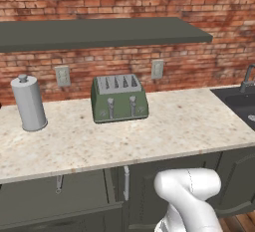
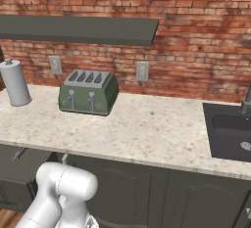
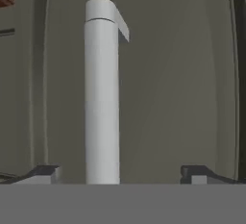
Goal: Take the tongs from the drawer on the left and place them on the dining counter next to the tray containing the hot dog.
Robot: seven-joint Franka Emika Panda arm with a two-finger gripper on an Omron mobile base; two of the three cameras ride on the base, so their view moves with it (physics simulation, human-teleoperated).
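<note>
One gripper (image 3: pixel 117 172), jaws spread wide and holding nothing, straddles the silver handle (image 3: pixel 102 93) of the drawer (image 3: pixel 173 74) front; opening step; tongs unseen; next: clamp, pull.

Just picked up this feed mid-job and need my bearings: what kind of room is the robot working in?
A kitchen, by the look of it: a green four-slot toaster and a paper towel holder stand on a speckled stone worktop against a brick wall, with a dark sink set in at the right.
</note>
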